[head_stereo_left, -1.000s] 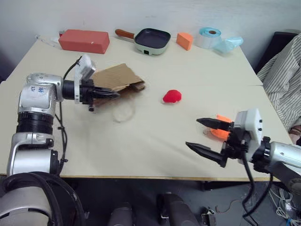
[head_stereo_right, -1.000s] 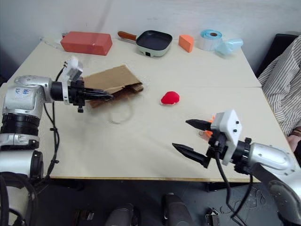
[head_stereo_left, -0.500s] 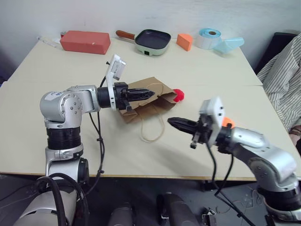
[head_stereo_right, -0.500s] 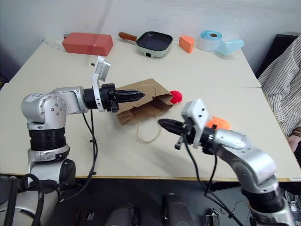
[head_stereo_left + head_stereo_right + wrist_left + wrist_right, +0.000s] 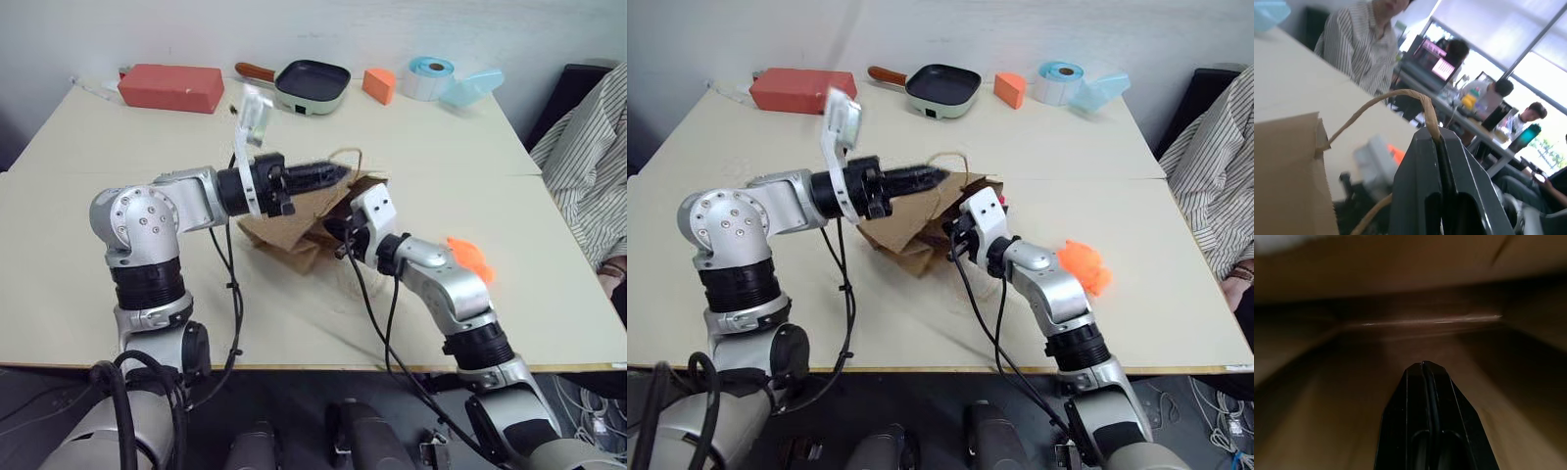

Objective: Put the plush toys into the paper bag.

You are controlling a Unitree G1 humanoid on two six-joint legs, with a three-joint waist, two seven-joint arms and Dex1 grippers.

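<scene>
- Red rectangular box (image 5: 170, 87): far left edge of the table (image 5: 88, 264).
- Left gripper (image 5: 1439, 139): fingers pinched together on the paper bag's cord handle (image 5: 1400, 95), holding the bag's upper edge raised. The left wrist view shows the cord running between the fingers; the head views show just the loop (image 5: 345, 154) past the tips.
- Paper bag (image 5: 294, 220): mid-table, tilted, mouth towards the right arm.
- Frying pan (image 5: 312, 85), orange wedge block (image 5: 377, 85), tape roll (image 5: 431, 76): along the far edge.
- Right gripper (image 5: 1424, 367): fingers pressed together, empty, tips inside the bag; the right wrist view shows brown paper all round.
- Orange plush toy (image 5: 1084, 266): on the table, right of the right arm, outside the bag.
- Person in a striped shirt (image 5: 588, 166): at the table's right edge.
</scene>
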